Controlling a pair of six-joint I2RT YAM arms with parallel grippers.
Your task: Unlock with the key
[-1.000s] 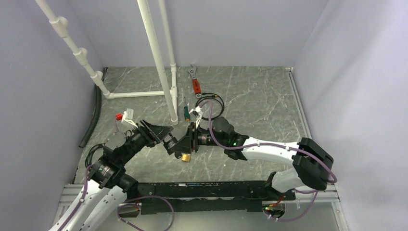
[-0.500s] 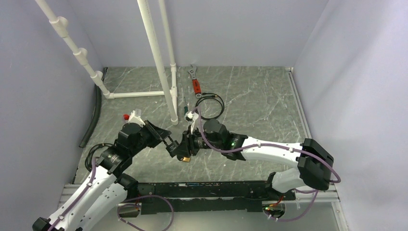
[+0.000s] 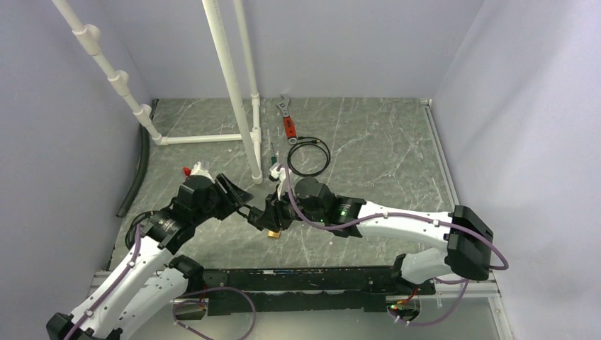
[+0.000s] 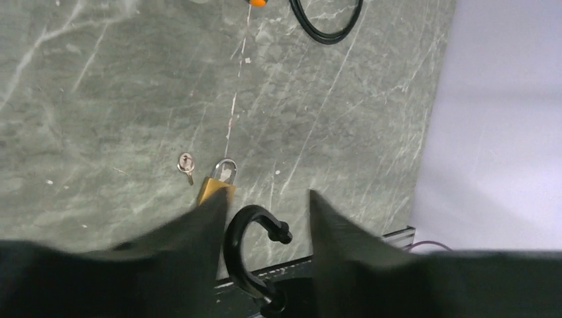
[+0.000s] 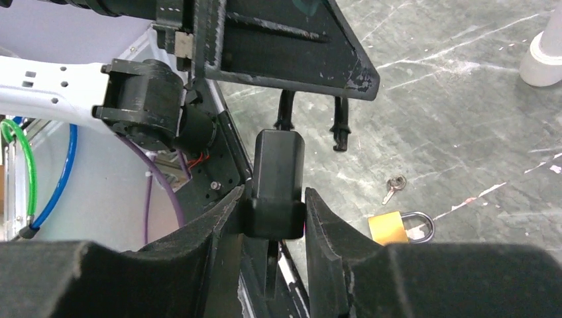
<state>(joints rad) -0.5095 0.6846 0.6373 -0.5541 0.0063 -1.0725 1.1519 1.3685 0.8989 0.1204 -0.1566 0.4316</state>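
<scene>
I'm clamping the right gripper [image 5: 273,192] tight on the black padlock [image 5: 278,169] body, holding it up with its shackle [image 4: 255,212] poking toward the left gripper [image 4: 266,193]. The left jaws are hanging partway open with the shackle in the gap, not pinching anything. The key [image 4: 186,163] is lying loose on the table [image 4: 99,99], just beside a brass padlock [image 4: 213,189].

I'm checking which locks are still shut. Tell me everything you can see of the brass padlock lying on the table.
The brass padlock is small: a yellow metal block body and a silvery U-shaped shackle that looks seated at both ends, so apparently shut. It lies flat on the grey marbled table, with nothing holding it. A small key lies close beside it, seemingly not touching.
</scene>
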